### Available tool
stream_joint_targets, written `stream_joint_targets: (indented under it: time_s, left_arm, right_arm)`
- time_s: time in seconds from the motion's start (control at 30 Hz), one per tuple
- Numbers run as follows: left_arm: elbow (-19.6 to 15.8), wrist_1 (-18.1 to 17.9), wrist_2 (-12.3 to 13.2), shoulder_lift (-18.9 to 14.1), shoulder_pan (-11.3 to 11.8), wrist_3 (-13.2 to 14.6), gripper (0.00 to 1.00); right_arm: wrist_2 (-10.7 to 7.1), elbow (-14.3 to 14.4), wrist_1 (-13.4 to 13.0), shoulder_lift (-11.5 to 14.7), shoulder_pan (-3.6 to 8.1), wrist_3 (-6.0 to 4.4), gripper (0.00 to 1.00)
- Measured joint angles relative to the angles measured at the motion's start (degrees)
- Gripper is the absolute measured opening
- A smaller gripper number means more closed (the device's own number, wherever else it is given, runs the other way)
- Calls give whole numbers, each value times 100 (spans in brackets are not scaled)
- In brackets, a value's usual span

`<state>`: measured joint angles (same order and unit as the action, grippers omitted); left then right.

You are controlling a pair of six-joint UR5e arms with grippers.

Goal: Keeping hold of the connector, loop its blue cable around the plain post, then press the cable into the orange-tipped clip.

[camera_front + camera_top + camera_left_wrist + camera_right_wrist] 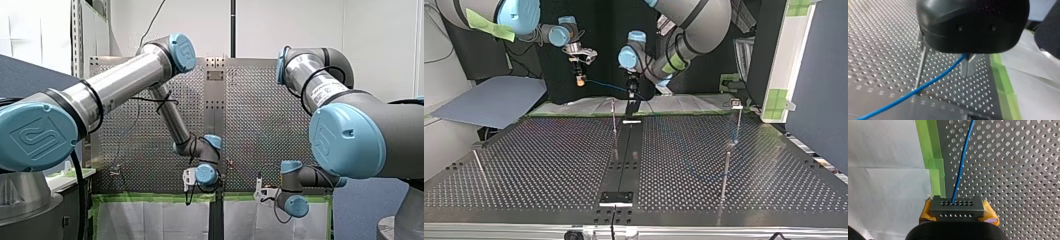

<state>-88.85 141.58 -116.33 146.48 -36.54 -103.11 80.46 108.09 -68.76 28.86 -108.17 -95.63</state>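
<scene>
Yellow pads (989, 216) first, at the top view's left: those of the right claw (580, 80), closed tight on the two short ends of the grey connector (956, 207). Held near the far edge of the perforated worktop (549, 160), long axis running from pad to pad, holed face pointing away from the wrist.

Out of that face, one blue cable (961, 165), leading straight ahead of the claw over the worktop and alongside a strip of green tape (934, 157). Rightward in the top view, strung in a shallow sag across to the left claw (632, 106), hanging tip-down near a thin post (614, 122).

From the left wrist: two metal fingers (968, 67) drawn together under a black housing, cable emerging at their root, apparently pinched there, then slanting down over the worktop just beside a post.

Counted: one connector, one cable, two claws. Four thin upright posts across the top view: one at far left, one in the middle, two at right, the farther of these capped by a small block (736, 103). Orange tip too small to make out on any.
</scene>
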Motion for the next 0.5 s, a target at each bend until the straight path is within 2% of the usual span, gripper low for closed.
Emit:
stream_joint_targets:
  time_s: [0.27, 0.5]
  left_arm:
    - [-143, 7, -52, -66, -82, 76, 0]
    - [-147, 85, -124, -72, -175, 127, 0]
  right_arm:
    - [-11, 5, 36, 61, 2, 55, 0]
    - [-12, 22, 218, 280, -28, 146, 0]
